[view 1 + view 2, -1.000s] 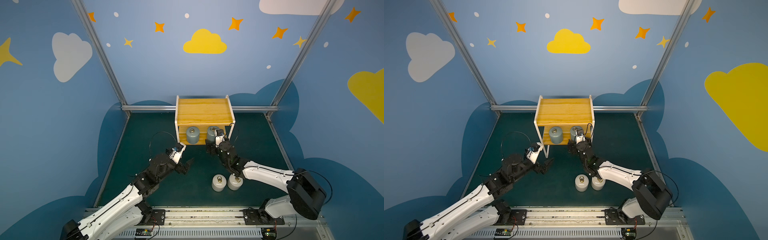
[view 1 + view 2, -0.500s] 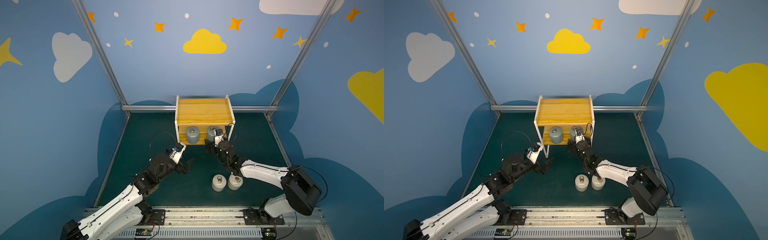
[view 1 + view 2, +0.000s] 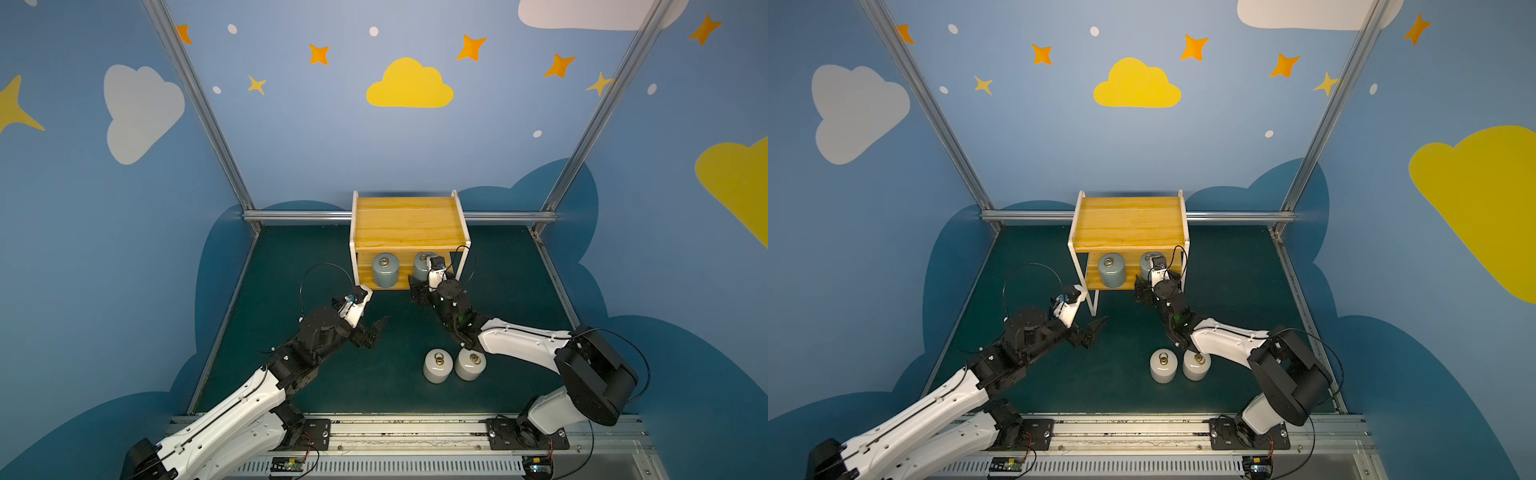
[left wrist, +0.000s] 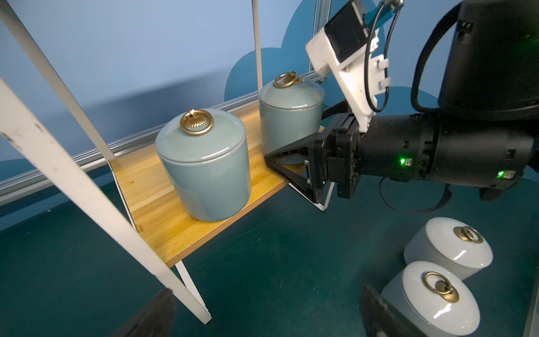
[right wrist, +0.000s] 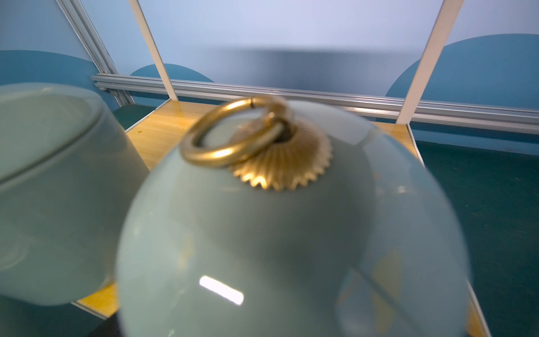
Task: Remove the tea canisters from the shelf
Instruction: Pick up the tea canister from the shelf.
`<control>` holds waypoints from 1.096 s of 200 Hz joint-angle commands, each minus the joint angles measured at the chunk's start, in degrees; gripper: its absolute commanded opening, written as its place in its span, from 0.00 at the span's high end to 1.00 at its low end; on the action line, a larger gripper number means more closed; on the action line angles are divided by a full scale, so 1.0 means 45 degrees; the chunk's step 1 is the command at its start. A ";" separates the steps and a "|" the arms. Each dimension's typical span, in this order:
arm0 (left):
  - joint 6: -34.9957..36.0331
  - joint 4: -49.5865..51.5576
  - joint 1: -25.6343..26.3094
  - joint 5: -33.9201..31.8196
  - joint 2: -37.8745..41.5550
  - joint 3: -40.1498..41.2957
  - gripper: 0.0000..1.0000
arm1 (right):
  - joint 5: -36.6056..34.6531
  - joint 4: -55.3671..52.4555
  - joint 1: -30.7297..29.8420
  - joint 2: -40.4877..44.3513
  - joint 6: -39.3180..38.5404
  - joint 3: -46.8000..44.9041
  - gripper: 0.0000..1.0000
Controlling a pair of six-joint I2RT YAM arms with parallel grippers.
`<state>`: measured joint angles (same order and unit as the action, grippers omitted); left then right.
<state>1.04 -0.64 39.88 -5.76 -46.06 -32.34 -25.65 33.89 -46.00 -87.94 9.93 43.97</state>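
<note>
No text, label, brand, number or sign can be read in any of the views.

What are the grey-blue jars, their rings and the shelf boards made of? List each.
Jars: likely glazed ceramic, glossy, sharp light reflections.
Rings: brass-looking metal, dull gold sheen.
Boards: wood or veneer, visible grain, satin finish.
</note>
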 commanded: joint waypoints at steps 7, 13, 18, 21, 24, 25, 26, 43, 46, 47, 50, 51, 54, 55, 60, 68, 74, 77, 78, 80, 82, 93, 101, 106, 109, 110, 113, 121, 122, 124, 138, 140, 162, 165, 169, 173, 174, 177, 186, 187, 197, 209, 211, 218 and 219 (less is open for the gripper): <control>-0.0018 0.0007 -0.0034 0.0152 0.0126 0.0057 0.01 | 0.0097 0.0457 0.0152 -0.0327 -0.0118 0.0147 0.08; -0.0021 0.0007 -0.0036 0.0147 0.0119 0.0057 0.01 | 0.0105 0.0512 0.0162 -0.0357 -0.0138 0.0152 0.08; -0.0026 0.0007 -0.0034 0.0156 0.0119 0.0055 0.01 | 0.0123 0.0546 0.0182 -0.0381 -0.0137 0.0154 0.08; -0.0007 -0.0011 -0.0024 0.0165 0.0119 0.0057 0.01 | 0.0137 0.0578 0.0197 -0.0394 -0.0137 0.0137 0.08; -0.0010 -0.0027 -0.0032 0.0152 0.0114 0.0057 0.01 | 0.0161 0.0607 0.0214 -0.0406 -0.0142 0.0150 0.08; -0.0003 -0.0020 -0.0033 0.0159 0.0117 0.0057 0.01 | 0.0167 0.0610 0.0228 -0.0412 -0.0140 0.0151 0.08; -0.0009 -0.0017 -0.0024 0.0153 0.0108 0.0047 0.01 | 0.0170 0.0612 0.0234 -0.0415 -0.0148 0.0151 0.08; -0.0014 -0.0013 -0.0025 0.0147 0.0100 0.0037 0.01 | 0.0322 0.0775 0.0271 -0.0495 -0.0171 0.0123 0.08; -0.0003 -0.0013 -0.0033 0.0147 0.0100 0.0038 0.01 | 0.0345 0.0788 0.0279 -0.0504 -0.0176 0.0131 0.08; 0.0000 -0.0013 -0.0033 0.0147 0.0100 0.0038 0.01 | 0.0347 0.0808 0.0290 -0.0500 -0.0176 0.0132 0.08; -0.0002 -0.0013 -0.0034 0.0147 0.0104 0.0038 0.01 | 0.0358 0.0843 0.0299 -0.0504 -0.0176 0.0122 0.08; 0.0001 -0.0013 -0.0034 0.0157 0.0102 0.0047 0.01 | 0.0363 0.0845 0.0299 -0.0520 -0.0186 0.0118 0.08; -0.0011 -0.0013 -0.0034 0.0148 0.0105 0.0041 0.01 | 0.0367 0.0862 0.0297 -0.0517 -0.0202 0.0113 0.08; -0.0014 -0.0013 -0.0043 0.0148 0.0092 0.0039 0.01 | 0.0367 0.0865 0.0299 -0.0516 -0.0199 0.0113 0.08; -0.0002 -0.0013 -0.0039 0.0147 0.0082 0.0038 0.01 | 0.0373 0.0858 0.0293 -0.0543 -0.0201 0.0113 0.08; 0.0000 -0.0013 -0.0033 0.0152 0.0080 0.0038 0.01 | 0.0368 0.0897 0.0309 -0.0570 -0.0202 0.0112 0.08; -0.0014 -0.0015 -0.0034 0.0147 0.0088 0.0042 0.01 | 0.0368 0.0916 0.0328 -0.0579 -0.0203 0.0100 0.08; 0.0001 -0.0030 -0.0034 0.0147 0.0081 0.0036 0.01 | 0.0368 0.0925 0.0318 -0.0578 -0.0207 0.0106 0.08; 0.0003 -0.0031 -0.0034 0.0147 0.0081 0.0037 0.01 | 0.0368 0.0925 0.0319 -0.0586 -0.0211 0.0110 0.08; 0.0003 -0.0032 -0.0034 0.0147 0.0075 0.0042 0.01 | 0.0368 0.0936 0.0319 -0.0582 -0.0200 0.0112 0.08; 0.0004 -0.0032 -0.0034 0.0147 0.0069 0.0053 0.01 | 0.0368 0.0943 0.0319 -0.0591 -0.0211 0.0113 0.08; 0.0014 -0.0032 -0.0034 0.0147 0.0087 0.0055 0.01 | 0.0368 0.0985 0.0325 -0.0617 -0.0198 0.0113 0.08; 0.0014 -0.0032 -0.0034 0.0147 0.0055 0.0040 0.01 | 0.0397 0.1004 0.0331 -0.0638 -0.0207 0.0110 0.08; 0.0004 -0.0035 -0.0035 0.0147 0.0060 0.0055 0.01 | 0.0421 0.1009 0.0320 -0.0644 -0.0215 0.0103 0.08; -0.0001 -0.0047 -0.0034 0.0164 0.0056 0.0057 0.01 | 0.0421 0.1022 0.0319 -0.0652 -0.0215 0.0109 0.08; 0.0001 -0.0050 -0.0034 0.0165 0.0058 0.0057 0.01 | 0.0433 0.1023 0.0319 -0.0642 -0.0215 0.0121 0.09; -0.0004 -0.0052 -0.0034 0.0166 0.0048 0.0057 0.01 | 0.0444 0.1024 0.0319 -0.0659 -0.0215 0.0128 0.09; -0.0001 -0.0052 -0.0036 0.0167 0.0053 0.0057 0.01 | 0.0465 0.1041 0.0319 -0.0659 -0.0250 0.0131 0.09; 0.0001 -0.0052 -0.0035 0.0167 0.0057 0.0057 0.01 | 0.0465 0.1042 0.0319 -0.0666 -0.0252 0.0132 0.10; 0.0013 -0.0052 -0.0034 0.0167 0.0050 0.0057 0.01 | 0.0465 0.1043 0.0329 -0.0661 -0.0239 0.0132 0.10; 0.0010 -0.0052 -0.0034 0.0171 0.0086 0.0057 0.01 | 0.0502 0.1082 0.0319 -0.0684 -0.0289 0.0149 0.12; 0.0005 -0.0052 -0.0034 0.0168 0.0082 0.0057 0.01 | 0.0504 0.1082 0.0310 -0.0675 -0.0307 0.0137 0.13; -0.0013 -0.0033 -0.0035 0.0167 0.0090 0.0057 0.01 | 0.0544 0.1082 0.0282 -0.0685 -0.0393 0.0168 0.18; -0.0011 -0.0033 -0.0039 0.0167 0.0098 0.0060 0.01 | 0.0544 0.1082 0.0278 -0.0671 -0.0391 0.0159 0.18; -0.0006 -0.0032 -0.0034 0.0171 0.0102 0.0057 0.01 | 0.0544 0.1082 0.0266 -0.0682 -0.0427 0.0172 0.19; 0.0003 -0.0015 -0.0024 0.0167 0.0114 0.0057 0.01 | 0.0544 0.1082 0.0262 -0.0664 -0.0430 0.0166 0.20; 0.0013 -0.0014 -0.0029 0.0167 0.0117 0.0057 0.01 | 0.0544 0.1082 0.0262 -0.0668 -0.0430 0.0169 0.20; 0.0015 -0.0013 -0.0033 0.0152 0.0119 0.0057 0.01 | 0.0544 0.1092 0.0261 -0.0669 -0.0445 0.0171 0.20; 0.0005 0.0006 -0.0047 0.0152 0.0136 0.0057 0.01 | 0.0544 0.1102 0.0227 -0.0670 -0.0483 0.0171 0.21; 0.0004 0.0006 -0.0040 0.0149 0.0128 0.0057 0.01 | 0.0553 0.1092 0.0224 -0.0661 -0.0486 0.0171 0.21; 0.0032 0.0026 -0.0034 0.0149 0.0158 0.0057 0.01 | 0.0553 0.1121 0.0197 -0.0654 -0.0543 0.0152 0.23; 0.0025 0.0026 -0.0034 0.0147 0.0193 0.0057 0.01 | 0.0562 0.1121 0.0111 -0.0652 -0.0672 0.0125 0.26; 0.0033 0.0041 -0.0034 0.0147 0.0196 0.0057 0.01 | 0.0577 0.1121 0.0106 -0.0648 -0.0681 0.0121 0.26; 0.0044 0.0046 -0.0033 0.0128 0.0197 0.0057 0.01 | 0.0563 0.1121 0.0052 -0.0651 -0.0756 0.0131 0.27; 0.0053 0.0046 -0.0033 0.0138 0.0197 0.0057 0.01 | 0.0563 0.1121 0.0049 -0.0652 -0.0769 0.0132 0.27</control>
<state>1.04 -0.62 39.88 -5.76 -46.02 -32.34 -23.90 38.74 -45.08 -90.06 7.27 43.99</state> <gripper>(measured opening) 0.992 0.791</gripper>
